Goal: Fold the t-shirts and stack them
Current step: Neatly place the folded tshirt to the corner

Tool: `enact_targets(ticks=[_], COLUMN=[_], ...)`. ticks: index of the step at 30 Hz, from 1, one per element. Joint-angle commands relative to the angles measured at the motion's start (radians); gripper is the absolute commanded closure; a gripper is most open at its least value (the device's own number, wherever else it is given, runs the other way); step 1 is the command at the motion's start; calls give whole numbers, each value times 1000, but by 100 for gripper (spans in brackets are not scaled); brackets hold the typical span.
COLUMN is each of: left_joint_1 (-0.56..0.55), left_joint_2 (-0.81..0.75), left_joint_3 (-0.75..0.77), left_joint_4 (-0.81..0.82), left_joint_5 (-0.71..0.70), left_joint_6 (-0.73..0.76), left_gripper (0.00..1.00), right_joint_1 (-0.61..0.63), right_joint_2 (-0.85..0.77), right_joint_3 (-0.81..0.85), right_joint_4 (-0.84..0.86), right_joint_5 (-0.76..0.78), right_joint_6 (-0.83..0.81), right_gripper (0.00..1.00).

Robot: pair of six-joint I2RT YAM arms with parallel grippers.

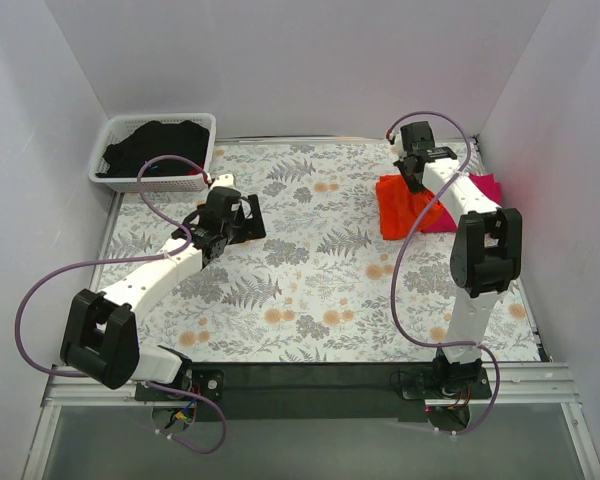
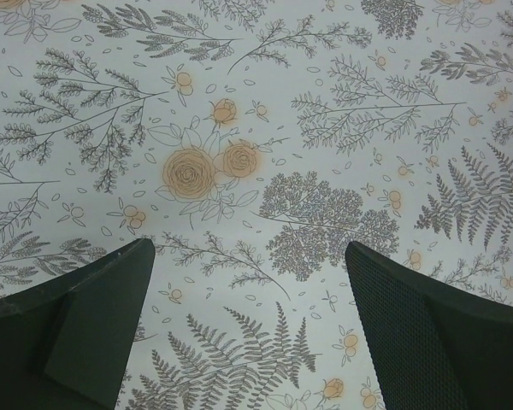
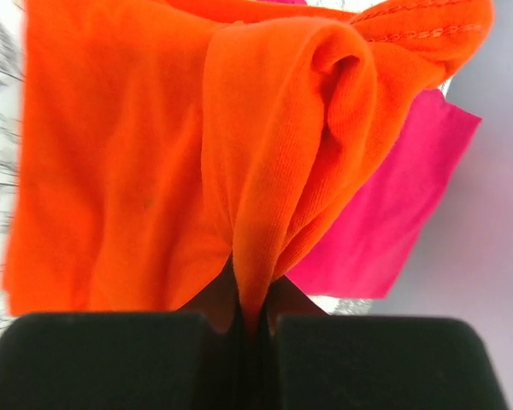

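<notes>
The orange t-shirt (image 1: 402, 206) lies folded at the far right of the table, on top of the magenta-pink t-shirt (image 1: 480, 190). My right gripper (image 1: 412, 172) is shut on a pinched fold of the orange t-shirt (image 3: 154, 162) and lifts that fold up; the pink t-shirt (image 3: 393, 213) shows underneath to the right. My left gripper (image 1: 242, 218) is open and empty, hovering over the table's left-middle. In the left wrist view its fingers (image 2: 85, 325) stand wide apart over bare floral cloth.
A white basket (image 1: 202, 128) holding dark cloth (image 1: 150, 150) stands at the back left corner. The floral tablecloth (image 1: 320, 290) covers the table. White walls close in on the left, back and right; the t-shirts lie near the right wall.
</notes>
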State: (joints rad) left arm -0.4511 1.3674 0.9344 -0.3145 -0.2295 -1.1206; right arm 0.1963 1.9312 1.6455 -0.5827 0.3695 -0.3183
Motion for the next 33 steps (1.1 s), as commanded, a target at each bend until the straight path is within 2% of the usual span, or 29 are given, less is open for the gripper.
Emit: enact_targets(ticks=[1, 8, 20, 33], left_joint_1=[-1, 0, 0, 0], left_joint_2=[-18, -21, -7, 4], left_joint_3=[14, 7, 3, 6], left_joint_4=[-5, -1, 3, 5], left_joint_5=[-31, -21, -7, 6], left_joint_6=[-8, -11, -7, -2], left_gripper=[12, 12, 12, 12], right_joint_1=[-12, -44, -81, -181], right_joint_2=[22, 12, -28, -38], right_joint_3=[48, 77, 82, 68], right_joint_4=[-17, 21, 73, 130], right_joint_5=[144, 235, 296, 138], right_joint_6=[-84, -71, -74, 1], right_gripper=[99, 99, 99, 99])
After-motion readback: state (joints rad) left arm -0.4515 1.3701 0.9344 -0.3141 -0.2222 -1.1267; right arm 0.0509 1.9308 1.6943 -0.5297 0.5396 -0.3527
